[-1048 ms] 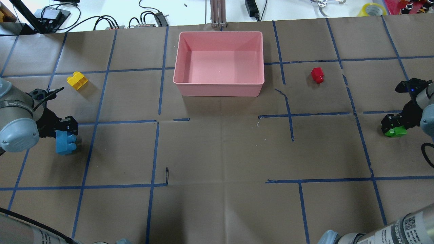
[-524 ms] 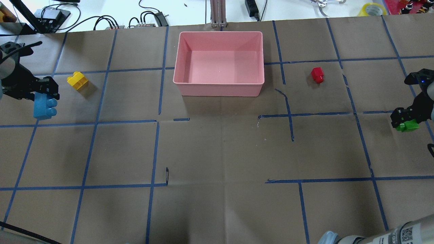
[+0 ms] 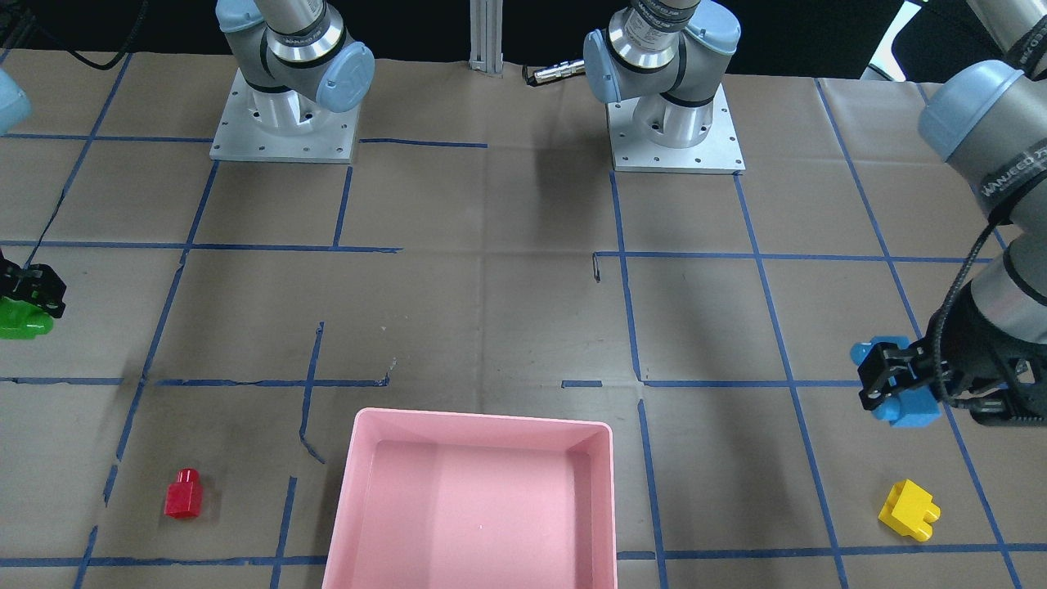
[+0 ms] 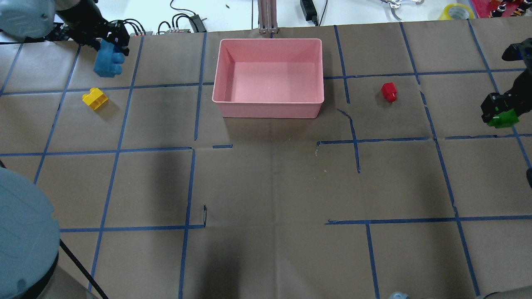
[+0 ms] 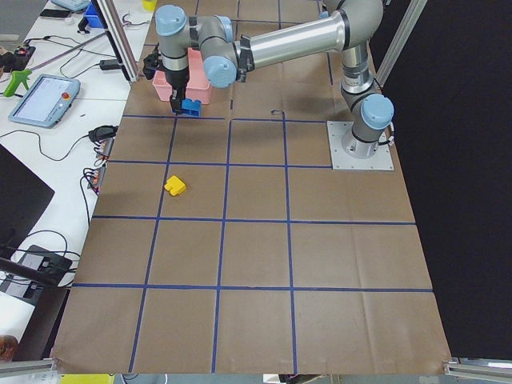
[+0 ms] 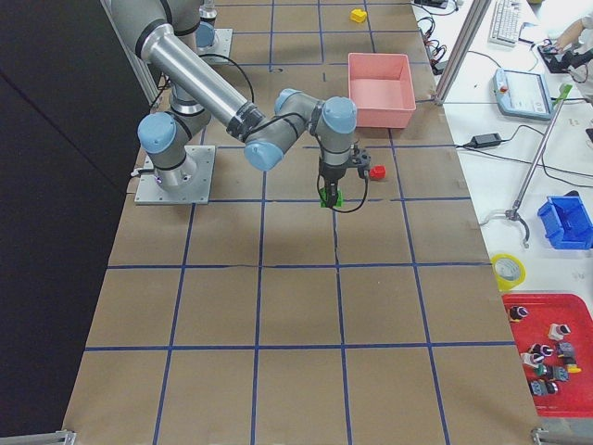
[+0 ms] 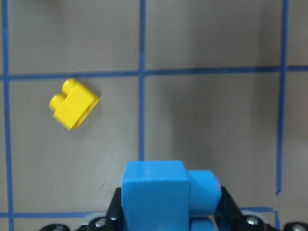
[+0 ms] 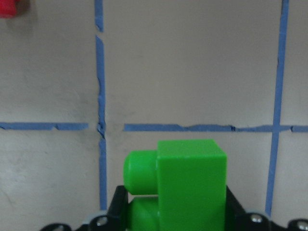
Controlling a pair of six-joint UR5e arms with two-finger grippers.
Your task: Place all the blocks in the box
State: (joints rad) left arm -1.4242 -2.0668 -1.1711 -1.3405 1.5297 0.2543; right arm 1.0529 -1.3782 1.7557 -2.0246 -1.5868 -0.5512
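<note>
Brown paper tabletop [image 4: 266, 187], blue tape grid [image 4: 117, 150]; pink box [image 4: 268, 109]; cables [image 4: 179, 17], possibly chargers [image 4: 197, 23], behind.

Four fixed views around table [image 4: 266, 187]; two wrist close-ups

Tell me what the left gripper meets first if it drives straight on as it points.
Probably the table's brown paper, with the held blue block touching first. The left gripper points down, and the yellow block lies off to the side.
</note>
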